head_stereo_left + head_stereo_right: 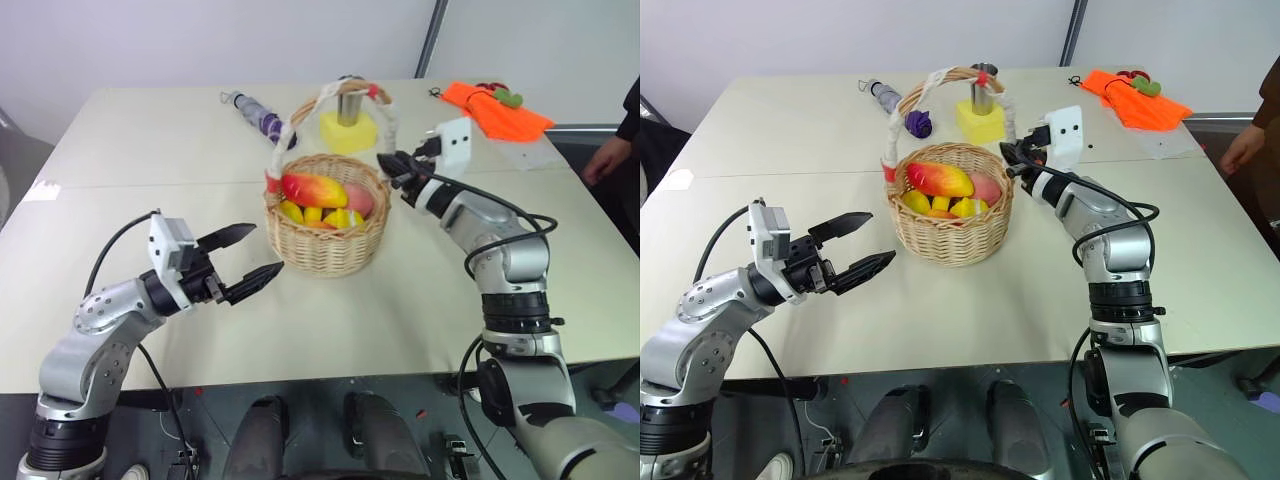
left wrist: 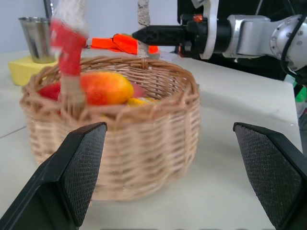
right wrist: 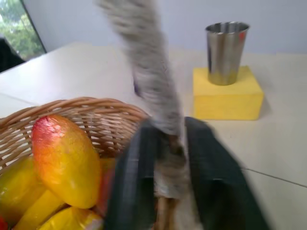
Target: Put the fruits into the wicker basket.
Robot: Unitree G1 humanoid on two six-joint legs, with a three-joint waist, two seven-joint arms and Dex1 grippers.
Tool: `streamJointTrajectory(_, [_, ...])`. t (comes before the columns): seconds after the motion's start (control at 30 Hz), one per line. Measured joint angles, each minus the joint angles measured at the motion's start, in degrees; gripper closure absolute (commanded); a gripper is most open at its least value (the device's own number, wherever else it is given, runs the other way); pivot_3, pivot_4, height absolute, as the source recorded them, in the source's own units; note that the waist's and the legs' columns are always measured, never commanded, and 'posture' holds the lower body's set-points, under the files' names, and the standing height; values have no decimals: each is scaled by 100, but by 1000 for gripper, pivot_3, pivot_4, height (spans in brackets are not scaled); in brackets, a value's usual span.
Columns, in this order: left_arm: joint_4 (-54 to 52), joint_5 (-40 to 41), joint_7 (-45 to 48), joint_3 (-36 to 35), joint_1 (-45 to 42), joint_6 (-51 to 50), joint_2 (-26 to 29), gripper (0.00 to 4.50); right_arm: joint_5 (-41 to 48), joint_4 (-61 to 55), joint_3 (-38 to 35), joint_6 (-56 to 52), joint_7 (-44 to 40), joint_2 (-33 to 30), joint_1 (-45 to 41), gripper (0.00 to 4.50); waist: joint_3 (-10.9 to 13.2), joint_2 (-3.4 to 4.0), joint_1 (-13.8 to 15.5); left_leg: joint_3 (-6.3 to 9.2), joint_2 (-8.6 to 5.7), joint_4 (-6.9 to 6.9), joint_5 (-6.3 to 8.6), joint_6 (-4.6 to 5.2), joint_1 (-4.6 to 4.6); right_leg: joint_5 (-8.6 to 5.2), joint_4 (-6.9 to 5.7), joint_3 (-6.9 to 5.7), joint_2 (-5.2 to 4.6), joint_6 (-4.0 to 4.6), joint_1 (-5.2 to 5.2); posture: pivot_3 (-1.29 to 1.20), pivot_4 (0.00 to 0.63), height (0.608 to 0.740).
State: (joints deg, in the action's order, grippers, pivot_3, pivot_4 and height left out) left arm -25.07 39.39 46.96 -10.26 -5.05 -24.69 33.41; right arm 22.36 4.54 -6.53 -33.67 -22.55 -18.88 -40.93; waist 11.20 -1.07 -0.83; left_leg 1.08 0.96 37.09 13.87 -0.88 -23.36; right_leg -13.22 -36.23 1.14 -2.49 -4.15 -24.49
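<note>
Your right gripper point(image 3: 168, 182) is clamped on the wicker basket point(image 1: 325, 240) handle base. Left gripper point(image 1: 250, 258) sits spread wide beside it. Mango point(image 1: 313, 188) lies inside.

No readable text, labels, brand names, numbers or signs appear anywhere in these views. The steel cup point(image 3: 224, 51) carries a small red mark near its rim, too small to make out as lettering or a logo.
</note>
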Motion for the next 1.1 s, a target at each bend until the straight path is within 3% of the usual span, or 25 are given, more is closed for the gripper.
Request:
streamJointTrajectory(0.13, [-3, -5, -44, 44, -10, 1, -40, 0, 31, -241, -334, 37, 206, -147, 65, 4442, 1, 2, 12, 0, -1, 0, 0, 0, -2, 0, 0, 0, -1, -1, 0, 0, 150, 740])
streamJointTrajectory(0.33, [16, -16, -52, 81, -36, 2, -74, 0, -343, -250, -1233, 344, 938, -942, 220, 4442, 1, 2, 14, -5, -6, 0, 0, 0, -4, -2, 8, 2, -7, 0, 0, 0, 150, 740])
streamJointTrajectory(0.5, [45, -53, -13, 321, -241, 13, -212, 0, -723, 339, -1811, 552, 1676, -1357, 259, 4442, 1, 2, -24, -8, -4, -2, 0, 0, 2, -1, 4, 7, 0, 0, 0, 0, 150, 740])
streamJointTrajectory(0.6, [80, -77, -3, 414, -282, 17, -234, 0, -809, 719, -2087, 606, 1930, -1398, 274, 3197, 1, 7, -38, -11, -3, -6, 0, 1, 5, -1, 3, 15, 4, -1, 0, 0, 150, 740])
streamJointTrajectory(0.77, [93, -122, 12, 478, -309, 17, -251, 0, -838, 732, -2102, 653, 1987, -1409, 319, 633, 1, 10, -29, -12, -1, -6, 0, 1, 5, -1, 3, 17, 6, -1, -1, 0, 150, 740])
streamJointTrajectory(1.1, [248, -147, -35, 197, 23, 20, -82, 0, -497, -43, -2393, 1105, 936, -1571, 2029, 633, 0, 10, -14, -15, -3, -3, 0, 1, 7, -5, 4, 19, 3, -6, 4, 0, 150, 740])
